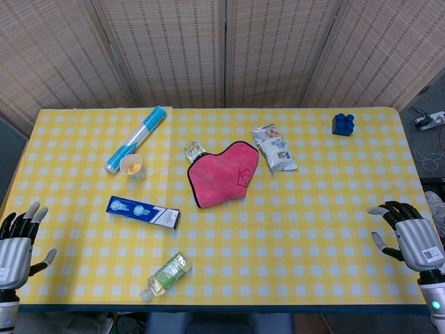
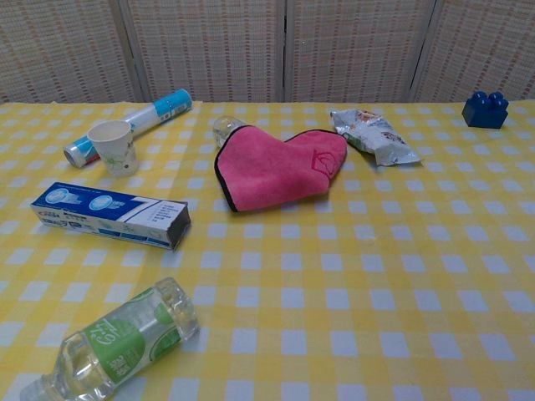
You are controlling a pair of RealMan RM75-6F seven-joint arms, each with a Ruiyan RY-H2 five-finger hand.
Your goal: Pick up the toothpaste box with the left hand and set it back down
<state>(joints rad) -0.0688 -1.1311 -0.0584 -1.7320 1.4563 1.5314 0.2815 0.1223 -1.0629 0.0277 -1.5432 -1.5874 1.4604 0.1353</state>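
The blue and white toothpaste box point(image 1: 142, 211) lies flat on the yellow checked table, left of centre; the chest view shows the toothpaste box point(image 2: 110, 215) at mid left. My left hand point(image 1: 17, 245) hovers at the table's front left corner, fingers spread and holding nothing, well to the left of the box. At the front right edge my right hand point(image 1: 410, 240) is likewise empty with its fingers apart. Neither hand appears in the chest view.
A small green-labelled bottle point(image 1: 165, 275) lies in front of the box. Behind it stand a paper cup point(image 1: 132, 166) and a blue tube point(image 1: 136, 138). A pink cloth point(image 1: 221, 172), a snack packet point(image 1: 274, 148) and a blue block point(image 1: 343, 124) lie further right.
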